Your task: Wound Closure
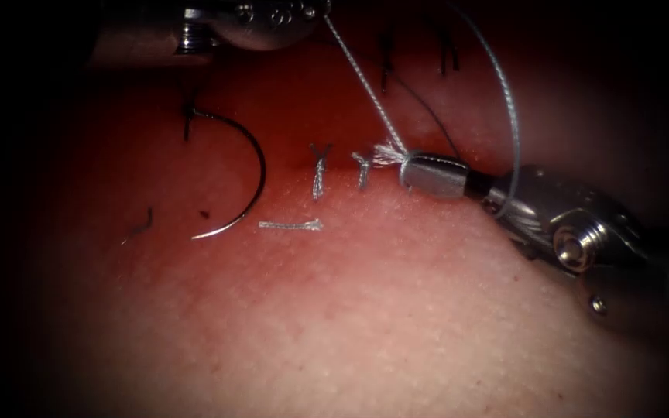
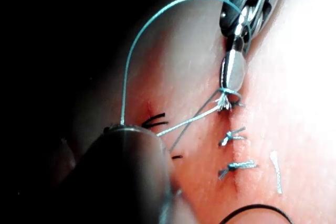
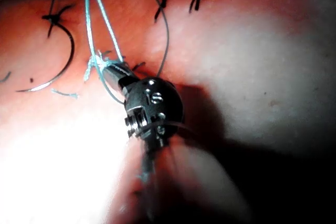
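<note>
Lower right in the endoscope frame, the right pincer [image 1: 431,173] is clenched on the thread [image 1: 365,81] at the cut, probably to steady a knot. Mid-left, the needle [image 1: 245,166] lies loose on the tissue [image 1: 365,310]. Top edge, the left pincer [image 1: 261,19] anchors the taut strand; its jaw state I cannot tell.

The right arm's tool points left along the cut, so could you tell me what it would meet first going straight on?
Probably the nearest finished stitch, just beyond the frayed thread held in the right tool; depth is unclear.
</note>
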Robot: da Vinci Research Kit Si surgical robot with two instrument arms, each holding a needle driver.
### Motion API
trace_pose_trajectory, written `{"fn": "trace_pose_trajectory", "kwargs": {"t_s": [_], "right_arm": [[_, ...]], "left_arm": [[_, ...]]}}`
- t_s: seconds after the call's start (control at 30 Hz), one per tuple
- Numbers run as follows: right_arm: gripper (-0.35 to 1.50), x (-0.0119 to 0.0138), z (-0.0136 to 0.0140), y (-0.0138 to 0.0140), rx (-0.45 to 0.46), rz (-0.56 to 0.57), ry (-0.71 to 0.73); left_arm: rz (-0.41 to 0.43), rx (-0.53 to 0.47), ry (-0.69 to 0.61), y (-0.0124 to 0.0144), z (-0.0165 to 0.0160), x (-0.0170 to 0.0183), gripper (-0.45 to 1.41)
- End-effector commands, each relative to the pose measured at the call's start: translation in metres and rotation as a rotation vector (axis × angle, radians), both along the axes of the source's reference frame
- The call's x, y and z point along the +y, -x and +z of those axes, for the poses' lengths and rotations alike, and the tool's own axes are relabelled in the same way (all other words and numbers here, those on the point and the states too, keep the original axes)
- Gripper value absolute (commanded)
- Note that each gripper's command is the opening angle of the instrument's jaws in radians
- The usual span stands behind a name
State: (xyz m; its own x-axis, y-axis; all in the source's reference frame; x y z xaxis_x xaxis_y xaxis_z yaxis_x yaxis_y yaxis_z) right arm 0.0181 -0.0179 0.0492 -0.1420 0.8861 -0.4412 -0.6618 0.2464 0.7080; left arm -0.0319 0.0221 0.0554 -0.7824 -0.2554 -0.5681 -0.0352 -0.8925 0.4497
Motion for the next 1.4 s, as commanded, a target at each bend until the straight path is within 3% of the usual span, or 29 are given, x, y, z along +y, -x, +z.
{"fn": "trace_pose_trajectory", "kwargs": {"t_s": [0.03, 0.6, 0.97, 1.13, 1.4], "right_arm": [[-0.35, 0.0000, 0.0005, -0.0007, 0.003, 0.001, -0.004], [-0.35, -0.0013, -0.0010, -0.0012, 0.035, -0.098, -0.008], [-0.35, -0.0011, -0.0006, -0.0014, 0.009, -0.319, 0.234], [-0.35, -0.0007, 0.0001, -0.0014, 0.000, -0.314, 0.237], [-0.35, -0.0028, 0.0000, -0.0018, -0.014, -0.359, 0.167]], "left_arm": [[-0.002, 0.000, 0.005, 0.0006, 0.0003, 0.0007, -0.45], [-0.046, 0.017, 0.024, 0.0019, 0.0043, 0.0062, -0.45], [-0.055, 0.032, 0.041, 0.0021, 0.0057, 0.0079, -0.45], [-0.051, 0.048, 0.069, 0.0023, 0.0065, 0.0087, -0.45], [-0.054, 0.071, 0.115, 0.0026, 0.0087, 0.0103, -0.45]]}}
